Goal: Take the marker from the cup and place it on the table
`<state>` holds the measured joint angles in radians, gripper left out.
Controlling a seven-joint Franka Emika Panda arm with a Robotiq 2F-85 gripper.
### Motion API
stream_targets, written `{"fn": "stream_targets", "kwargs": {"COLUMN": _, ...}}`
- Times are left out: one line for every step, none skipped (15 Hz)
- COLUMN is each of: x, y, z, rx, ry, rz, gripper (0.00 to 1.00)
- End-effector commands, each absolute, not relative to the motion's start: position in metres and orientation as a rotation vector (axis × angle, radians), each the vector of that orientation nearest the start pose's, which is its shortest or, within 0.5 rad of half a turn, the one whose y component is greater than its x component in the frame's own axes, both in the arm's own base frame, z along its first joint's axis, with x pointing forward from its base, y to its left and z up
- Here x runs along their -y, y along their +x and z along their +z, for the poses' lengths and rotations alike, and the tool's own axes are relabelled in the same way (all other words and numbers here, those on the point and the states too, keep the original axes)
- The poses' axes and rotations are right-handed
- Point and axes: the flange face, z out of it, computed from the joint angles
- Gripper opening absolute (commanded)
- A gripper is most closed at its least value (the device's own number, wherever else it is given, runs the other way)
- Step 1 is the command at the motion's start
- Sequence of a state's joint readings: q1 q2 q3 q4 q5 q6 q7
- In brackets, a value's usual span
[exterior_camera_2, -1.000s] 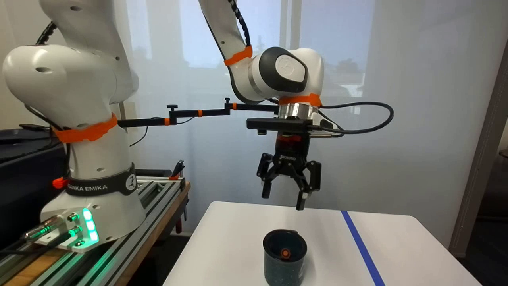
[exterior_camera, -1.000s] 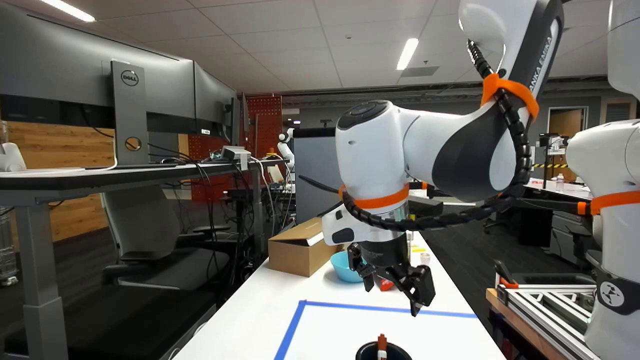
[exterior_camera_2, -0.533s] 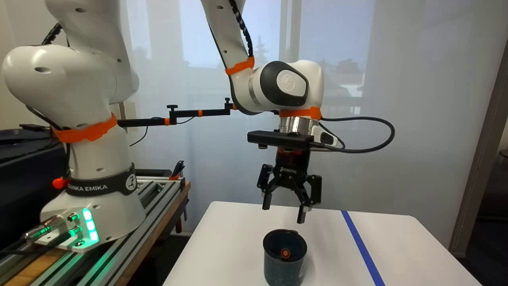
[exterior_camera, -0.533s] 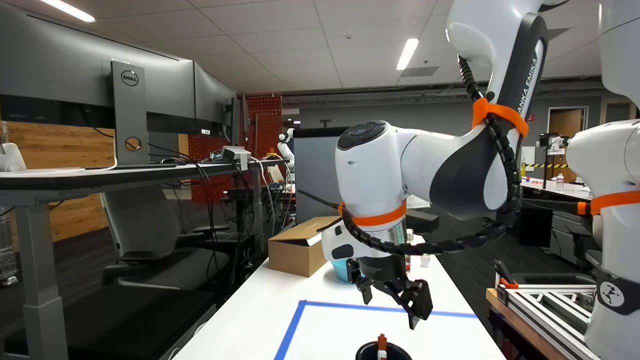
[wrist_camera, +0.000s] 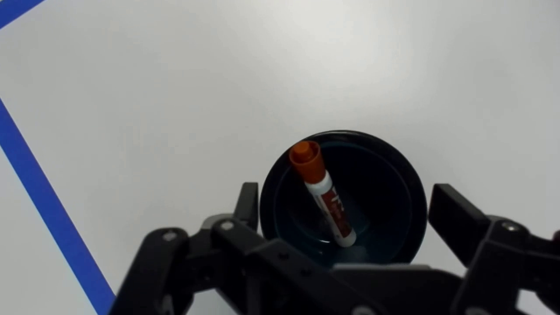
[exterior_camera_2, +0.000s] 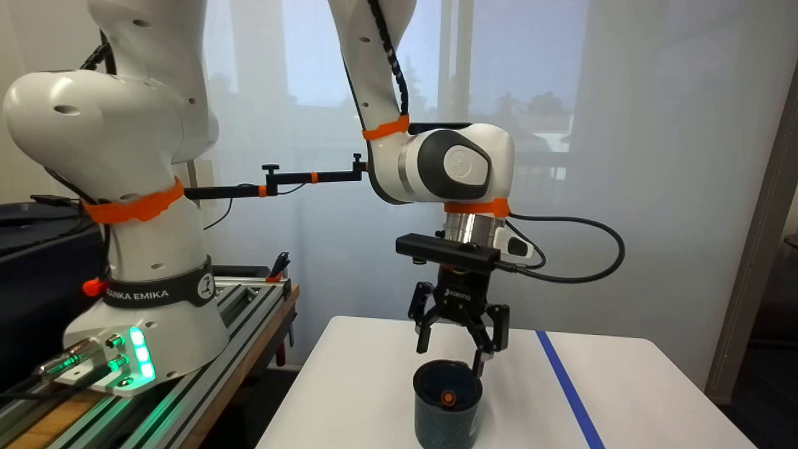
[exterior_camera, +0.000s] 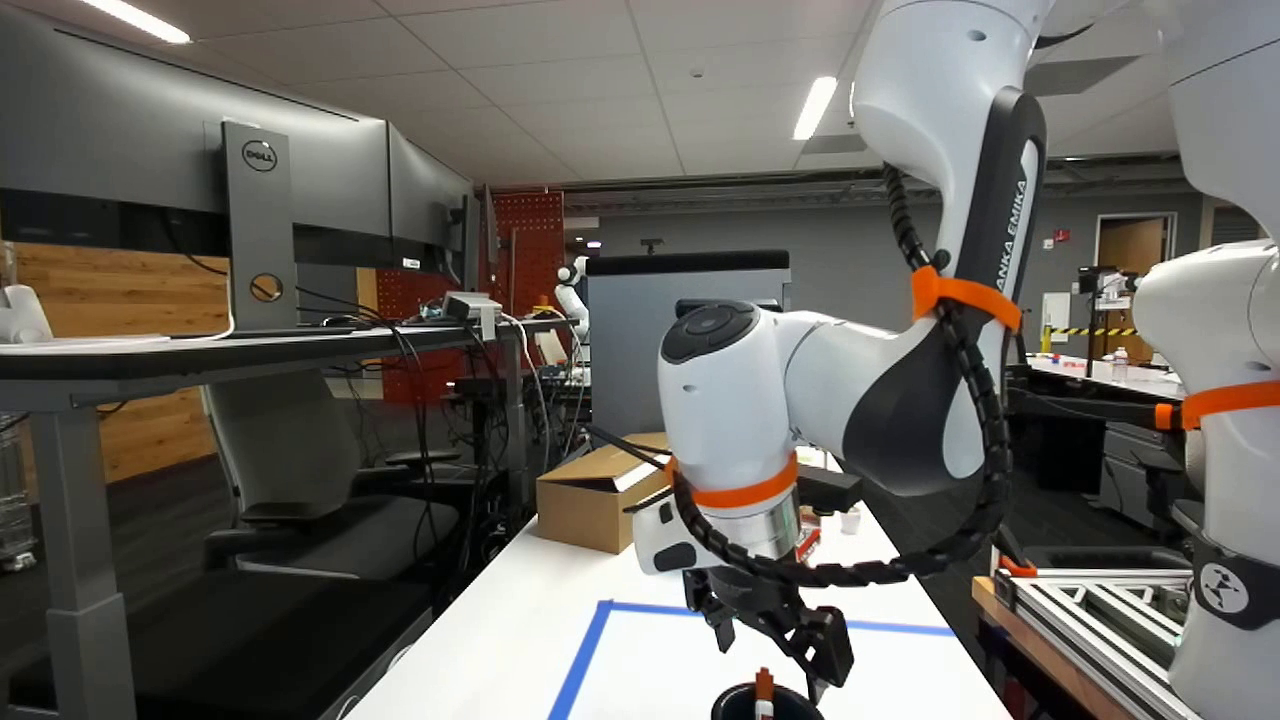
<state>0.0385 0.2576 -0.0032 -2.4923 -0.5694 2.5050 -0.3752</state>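
An orange-capped white marker (wrist_camera: pixel 331 209) leans inside a dark blue-grey cup (exterior_camera_2: pixel 444 429), cap end up against the rim. The marker's cap also shows in both exterior views (exterior_camera: pixel 764 684) (exterior_camera_2: pixel 448 398). The cup stands upright on the white table (exterior_camera_2: pixel 349 374). My gripper (exterior_camera_2: pixel 450 353) is open and empty, pointing down just above and behind the cup in that exterior view. In the wrist view, the gripper (wrist_camera: pixel 345 192) has one finger on each side of the cup's rim (wrist_camera: pixel 418 205), with the marker between them. Whether a fingertip touches the rim cannot be told.
Blue tape (exterior_camera_2: pixel 570 390) outlines a rectangle on the table. A cardboard box (exterior_camera: pixel 590 505) and a red item (exterior_camera: pixel 808 540) lie farther along it. A metal workbench (exterior_camera_2: pixel 249 324) carries the arm base beside the table. A desk with monitors (exterior_camera: pixel 340 180) stands alongside.
My gripper has moved down toward the cup, staying open. The cup and marker have not moved.
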Motion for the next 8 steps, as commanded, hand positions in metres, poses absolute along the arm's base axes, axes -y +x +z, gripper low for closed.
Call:
{"fn": "stream_targets", "kwargs": {"x": -0.015, "y": 0.453, "z": 0.152, "rx": 1.511, "ry": -2.992, "rz": 0.466, "gripper": 1.0}}
{"fn": "stream_targets", "kwargs": {"x": -0.015, "y": 0.455, "z": 0.148, "rx": 1.514, "ry": -2.988, "rz": 0.468, "gripper": 1.0}}
{"fn": "stream_targets", "kwargs": {"x": -0.015, "y": 0.457, "z": 0.144, "rx": 1.515, "ry": -2.982, "rz": 0.47, "gripper": 1.0}}
{"fn": "stream_targets", "kwargs": {"x": -0.016, "y": 0.457, "z": 0.141, "rx": 1.516, "ry": -2.979, "rz": 0.478, "gripper": 1.0}}
{"fn": "stream_targets", "kwargs": {"x": -0.017, "y": 0.458, "z": 0.138, "rx": 1.517, "ry": -2.976, "rz": 0.482, "gripper": 1.0}}
{"fn": "stream_targets", "kwargs": {"x": -0.02, "y": 0.458, "z": 0.134, "rx": 1.523, "ry": -2.972, "rz": 0.493, "gripper": 1.0}}
{"fn": "stream_targets", "kwargs": {"x": -0.022, "y": 0.458, "z": 0.132, "rx": 1.528, "ry": -2.966, "rz": 0.498, "gripper": 1.0}}
{"fn": "stream_targets", "kwargs": {"x": -0.026, "y": 0.458, "z": 0.13, "rx": 1.535, "ry": -2.964, "rz": 0.505, "gripper": 1.0}}
